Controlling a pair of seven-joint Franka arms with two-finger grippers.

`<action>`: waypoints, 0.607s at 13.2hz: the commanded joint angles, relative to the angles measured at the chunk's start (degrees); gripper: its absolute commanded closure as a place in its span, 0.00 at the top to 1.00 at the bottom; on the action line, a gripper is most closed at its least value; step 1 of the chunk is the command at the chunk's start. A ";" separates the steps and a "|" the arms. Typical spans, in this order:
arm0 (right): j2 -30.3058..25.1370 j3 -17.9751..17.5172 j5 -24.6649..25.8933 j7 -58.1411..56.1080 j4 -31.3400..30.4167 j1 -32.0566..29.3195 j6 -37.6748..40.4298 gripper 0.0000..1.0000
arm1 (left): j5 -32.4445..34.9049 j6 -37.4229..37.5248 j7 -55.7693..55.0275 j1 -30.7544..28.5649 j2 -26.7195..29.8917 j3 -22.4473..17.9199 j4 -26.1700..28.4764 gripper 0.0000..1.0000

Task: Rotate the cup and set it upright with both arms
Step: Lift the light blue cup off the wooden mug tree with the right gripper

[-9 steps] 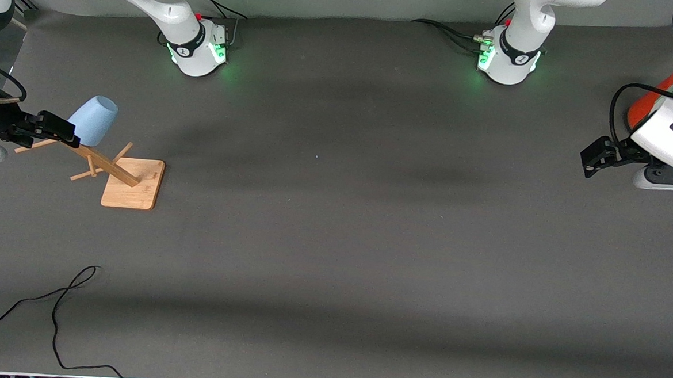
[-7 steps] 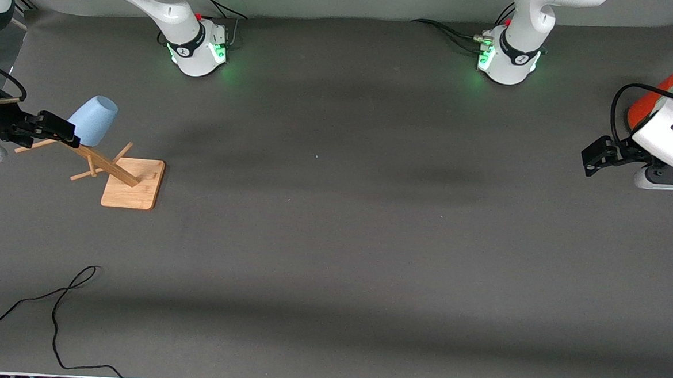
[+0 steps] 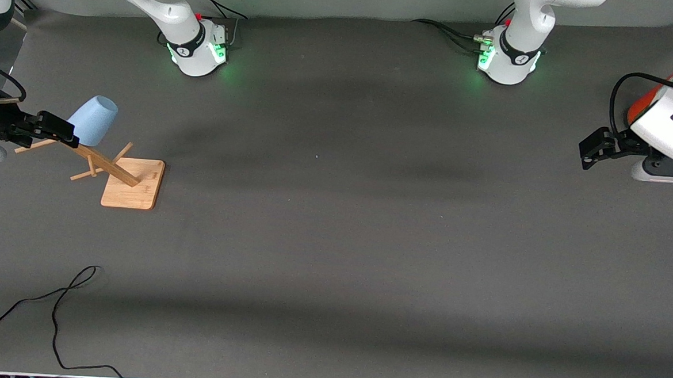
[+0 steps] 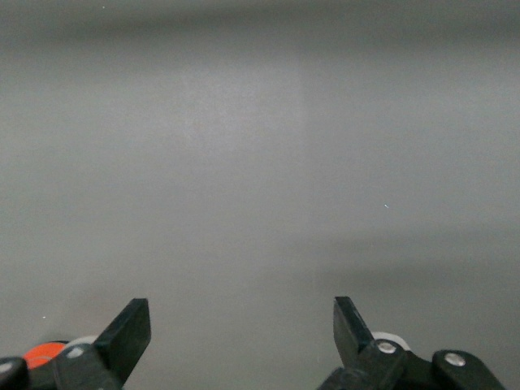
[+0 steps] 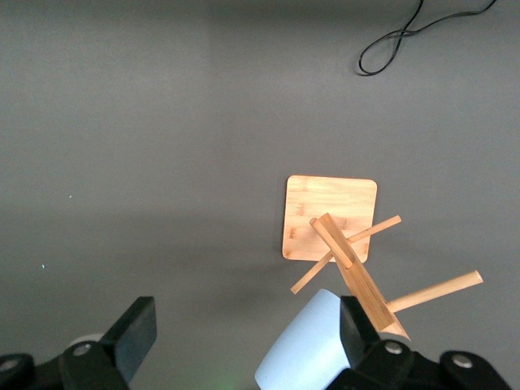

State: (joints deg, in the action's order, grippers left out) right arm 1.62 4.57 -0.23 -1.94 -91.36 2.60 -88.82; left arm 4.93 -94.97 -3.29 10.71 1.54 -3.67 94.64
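You are looking down on a wide dark grey bench (image 3: pixel 334 241) with two white arms based along its edge farthest from the front camera.

The right arm (image 3: pixel 168 1) rises from its green-lit base and its right gripper (image 3: pixel 57 130) hangs at the right arm's end of the bench, just beside the top of a wooden rack. Its fingers (image 5: pixel 134 333) stand wide apart and hold nothing; one of them sits right against the cup in the right wrist view, though you cannot tell whether it touches.

The left arm (image 3: pixel 529 26) waits at the left arm's end of the bench. Its left gripper (image 3: pixel 593 149) hovers over bare bench, fingers (image 4: pixel 130 329) spread apart and empty. An orange cylinder (image 3: pixel 643 107) shows partly beside that wrist.

The wooden rack (image 3: pixel 132 183) has a square bamboo base on the bench near the right arm's end, a central post and several pegs pointing outward.

The cup (image 3: pixel 93 120), small and pale blue, hangs on the rack near the top of the post, tilted, with its narrow closed base pointing up and away.

A thin black cable (image 3: pixel 56 312) loops across the corner of the bench nearest the front camera at the right arm's end.
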 commanded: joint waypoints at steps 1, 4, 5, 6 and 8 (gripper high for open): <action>-1.61 0.00 1.11 0.80 -1.44 0.39 0.67 1.00 | -0.62 2.32 1.44 0.37 0.13 -0.37 -1.30 1.00; -6.27 0.44 1.28 0.98 -7.50 0.21 0.05 1.00 | -0.88 5.48 1.79 0.37 0.48 -0.29 -2.09 1.00; -7.58 0.53 1.46 1.85 -9.09 0.21 0.05 1.00 | -0.88 6.45 2.14 0.28 0.39 -0.37 -2.70 1.00; -9.25 0.70 1.46 5.86 -10.67 0.21 0.05 1.00 | -0.88 6.81 2.58 0.28 0.57 -0.37 -2.80 1.00; -13.38 0.79 1.72 15.43 -14.71 0.21 0.05 1.00 | -0.88 8.21 2.85 0.37 0.48 -0.37 -3.15 1.00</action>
State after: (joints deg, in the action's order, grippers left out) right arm -5.78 5.16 0.36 5.78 -100.15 2.46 -88.28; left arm 4.73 -89.03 -1.93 10.70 1.68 -3.68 92.44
